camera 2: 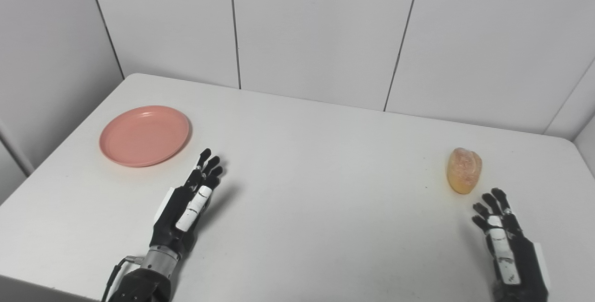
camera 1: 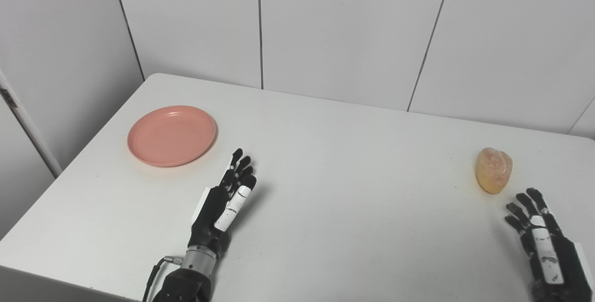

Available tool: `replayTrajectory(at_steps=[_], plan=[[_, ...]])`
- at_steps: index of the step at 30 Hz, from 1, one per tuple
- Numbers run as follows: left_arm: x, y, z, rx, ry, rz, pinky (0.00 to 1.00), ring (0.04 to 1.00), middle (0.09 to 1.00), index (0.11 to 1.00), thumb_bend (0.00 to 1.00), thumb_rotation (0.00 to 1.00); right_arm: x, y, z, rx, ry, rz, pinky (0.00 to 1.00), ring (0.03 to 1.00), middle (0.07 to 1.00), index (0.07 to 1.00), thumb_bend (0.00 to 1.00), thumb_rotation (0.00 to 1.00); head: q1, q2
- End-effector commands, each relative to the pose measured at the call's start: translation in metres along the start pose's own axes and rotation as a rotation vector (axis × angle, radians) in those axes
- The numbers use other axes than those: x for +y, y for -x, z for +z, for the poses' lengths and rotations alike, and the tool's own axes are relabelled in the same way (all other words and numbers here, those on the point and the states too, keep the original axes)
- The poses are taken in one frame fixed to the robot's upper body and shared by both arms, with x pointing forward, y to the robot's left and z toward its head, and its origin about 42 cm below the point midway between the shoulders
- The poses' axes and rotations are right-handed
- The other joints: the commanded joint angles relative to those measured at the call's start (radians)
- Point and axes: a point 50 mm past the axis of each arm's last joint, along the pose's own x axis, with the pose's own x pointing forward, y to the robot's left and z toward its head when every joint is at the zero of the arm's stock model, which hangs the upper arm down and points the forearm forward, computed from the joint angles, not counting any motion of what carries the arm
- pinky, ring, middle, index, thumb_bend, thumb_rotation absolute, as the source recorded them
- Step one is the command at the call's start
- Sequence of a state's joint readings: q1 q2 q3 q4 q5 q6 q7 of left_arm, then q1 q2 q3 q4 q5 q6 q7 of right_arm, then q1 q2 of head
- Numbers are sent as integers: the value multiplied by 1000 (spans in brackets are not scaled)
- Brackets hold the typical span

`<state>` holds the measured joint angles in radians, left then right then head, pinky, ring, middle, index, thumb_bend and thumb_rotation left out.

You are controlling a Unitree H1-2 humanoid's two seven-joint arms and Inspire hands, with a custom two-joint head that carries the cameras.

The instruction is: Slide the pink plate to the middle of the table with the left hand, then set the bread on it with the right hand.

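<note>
A white table (camera 1: 325,162) is filling most of the view, with pale wall panels (camera 1: 348,32) standing behind its far edge. Both arms are reaching in over the near edge.

The pink plate (camera 1: 172,135) is lying flat and bare on the table, ahead of the left hand (camera 1: 223,204) and off to that hand's outer side, near but not touching the fingertips. It is sitting well toward the left end of the table, not in the middle.

The left hand is hovering or resting low above the table, edge-on, with its fingers (camera 1: 241,165) stretched forward and lying close together, holding nothing. A cable (camera 1: 158,269) is looping by its wrist.

The right hand (camera 2: 506,241) is sitting near the right end of the table, fingers (camera 2: 488,202) extended and slightly fanned apart, also holding nothing.

The bread (camera 2: 464,170), a small golden roll, is lying on the table just beyond the right hand's fingertips, close to them but apart. It is resting well away from the plate, with the bare middle of the table stretching between the two hands.
</note>
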<state>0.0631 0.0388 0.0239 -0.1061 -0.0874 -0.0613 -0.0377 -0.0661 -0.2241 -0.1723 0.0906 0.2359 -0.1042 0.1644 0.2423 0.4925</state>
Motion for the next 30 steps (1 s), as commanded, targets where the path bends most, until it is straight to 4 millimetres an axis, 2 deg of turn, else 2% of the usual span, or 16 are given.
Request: replayTrajectory(at_steps=[1, 5, 14, 15, 30], plan=[[-11, 1, -2, -32, 22, 17, 982, 968, 979, 1000, 711, 738, -4, 8, -15, 4, -12, -4, 898, 895, 926, 943, 778, 804, 6, -7], [-14, -2, -8, -37, 21, 19, 983, 956, 973, 1000, 701, 732, -8, 6, -20, 4, -10, -6, 892, 889, 917, 936, 752, 802, 20, -25], [-17, -2, -17, -38, 14, 16, 973, 958, 979, 1000, 710, 729, -9, 5, -27, 11, -24, -9, 896, 894, 914, 931, 763, 787, 34, -65], [-17, -2, -18, -37, 11, 15, 969, 961, 981, 1000, 709, 731, -9, 5, -28, 12, -28, -11, 894, 892, 913, 929, 767, 787, 35, -81], [-15, 0, -28, -42, 21, 21, 964, 959, 981, 1000, 729, 722, -6, 6, -37, 10, -19, -9, 878, 877, 905, 919, 767, 793, 32, -120]])
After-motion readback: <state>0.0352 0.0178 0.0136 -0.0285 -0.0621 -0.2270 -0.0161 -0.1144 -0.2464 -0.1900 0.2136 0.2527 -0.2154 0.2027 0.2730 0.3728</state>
